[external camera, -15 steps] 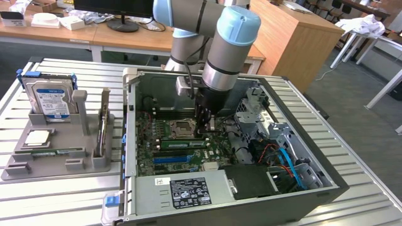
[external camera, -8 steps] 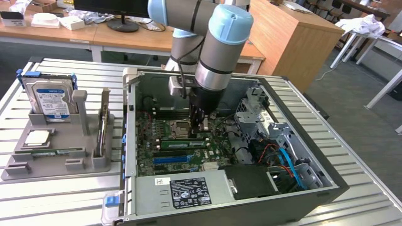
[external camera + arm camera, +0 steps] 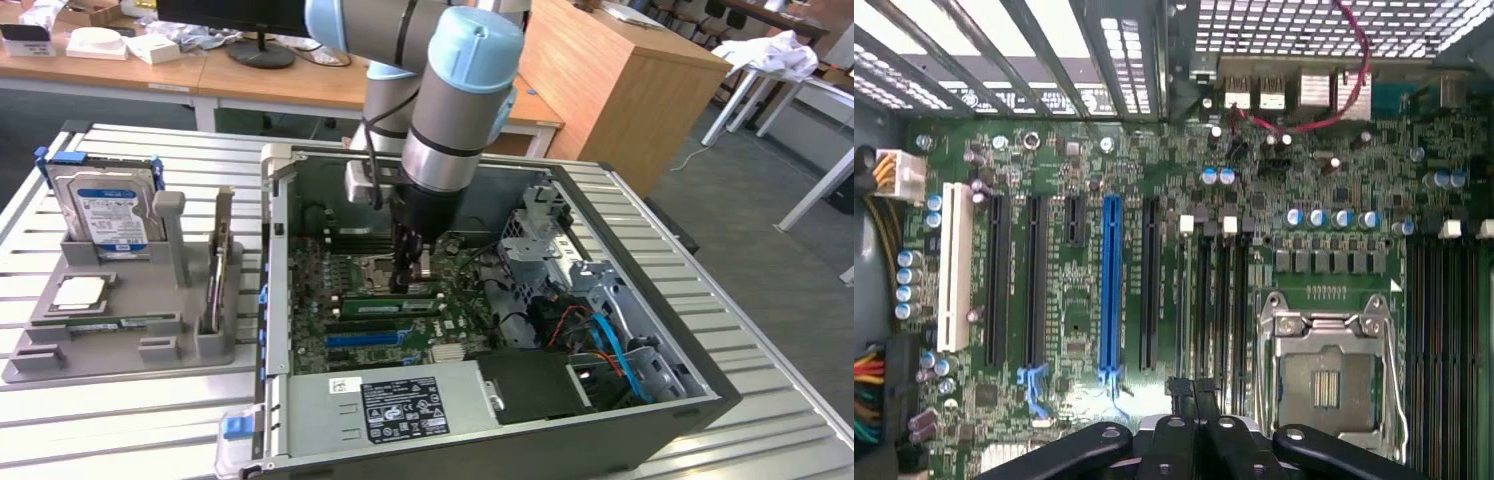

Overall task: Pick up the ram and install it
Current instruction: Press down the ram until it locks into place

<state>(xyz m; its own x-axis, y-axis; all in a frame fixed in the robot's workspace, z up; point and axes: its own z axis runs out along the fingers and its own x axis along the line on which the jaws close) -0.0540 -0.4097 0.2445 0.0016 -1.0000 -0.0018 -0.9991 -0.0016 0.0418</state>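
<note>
The ram (image 3: 391,306), a long green stick, lay seated in a slot on the motherboard (image 3: 350,275) inside the open computer case (image 3: 641,420), its long axis running across the exterior view from left to right. It was just below the tool (image 3: 408,272), on the near side, almost under the fingertips. The tool hung upright over the board with its fingers (image 3: 1194,395) pressed together and nothing between them; I could not tell whether they touched the ram's upper edge.
</note>
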